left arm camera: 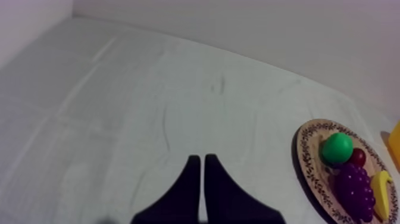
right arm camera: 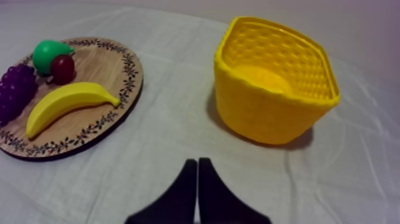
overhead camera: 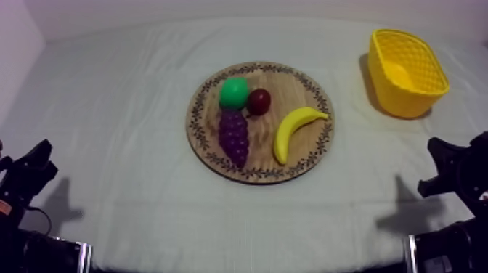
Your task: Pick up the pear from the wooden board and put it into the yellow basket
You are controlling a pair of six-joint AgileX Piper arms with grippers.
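The green pear [overhead camera: 234, 93] lies at the back left of the round wooden board [overhead camera: 290, 93], touching a small red fruit [overhead camera: 259, 101]. The yellow basket [overhead camera: 405, 71] stands at the far right of the table, nothing in it. My left gripper [overhead camera: 35, 168] is held above the table at the left, shut, far from the board. In the left wrist view its fingers [left arm camera: 200, 159] lie together over bare cloth, with the pear [left arm camera: 337, 148] far off. My right gripper [overhead camera: 444, 165] is held above the table at the right, also shut. Its fingers [right arm camera: 197, 162] point between the board [right arm camera: 101, 65] and the basket [right arm camera: 271, 89].
Purple grapes [overhead camera: 234, 136] lie just in front of the pear, and a banana [overhead camera: 294, 131] lies on the board's right half. Open cloth runs between the board and the basket and along the table's front.
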